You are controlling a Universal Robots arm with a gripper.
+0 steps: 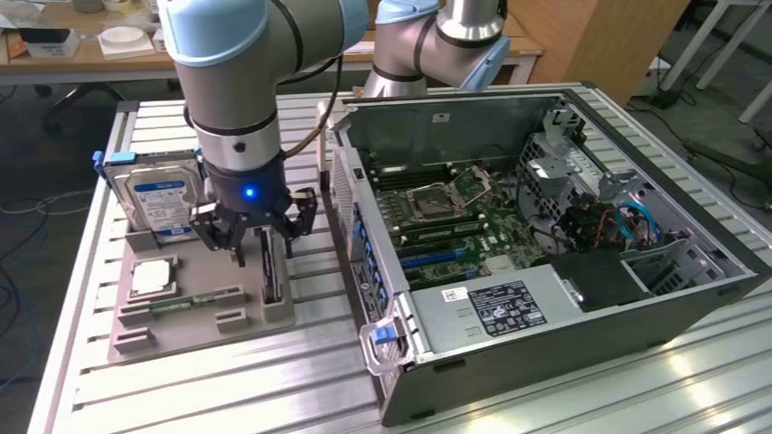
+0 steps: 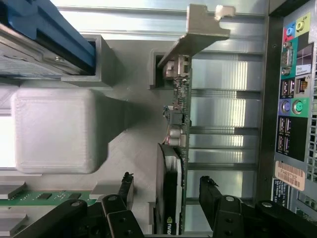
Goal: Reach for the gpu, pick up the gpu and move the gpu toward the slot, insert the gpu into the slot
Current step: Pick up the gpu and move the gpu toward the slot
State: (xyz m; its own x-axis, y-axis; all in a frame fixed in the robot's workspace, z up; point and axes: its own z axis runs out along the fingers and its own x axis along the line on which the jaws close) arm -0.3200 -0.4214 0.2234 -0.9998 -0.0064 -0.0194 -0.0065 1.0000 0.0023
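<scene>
A grey holder tray (image 1: 193, 330) lies on the slatted metal table (image 1: 181, 393), towards the exterior view's left. It has several pockets. A hard drive (image 1: 157, 194) with a blue label stands upright in the pocket at the far end. Nearer the camera a pale square chip (image 1: 155, 276) lies flat in its recess, and a narrow green memory stick (image 1: 181, 304) lies in a groove below it.

The gpu (image 1: 270, 276) stands on its long edge in the slot along the side of the tray nearest the computer case (image 1: 543, 339). In the wrist view the gpu (image 2: 179, 124) shows edge-on, with its pale metal bracket at the end away from the camera and its dark cover close to the lens.

The gripper (image 1: 263, 240) hangs straight above the card. Its jaws are spread wide, with one black finger (image 2: 124, 191) on each side of the board and a gap showing between each finger and the card, so nothing is gripped.

The case lies open on its side at the exterior view's right, just beside the tray. Inside it are a green mainboard (image 1: 447, 212), a bundle of cables and a grey box with a black label.
</scene>
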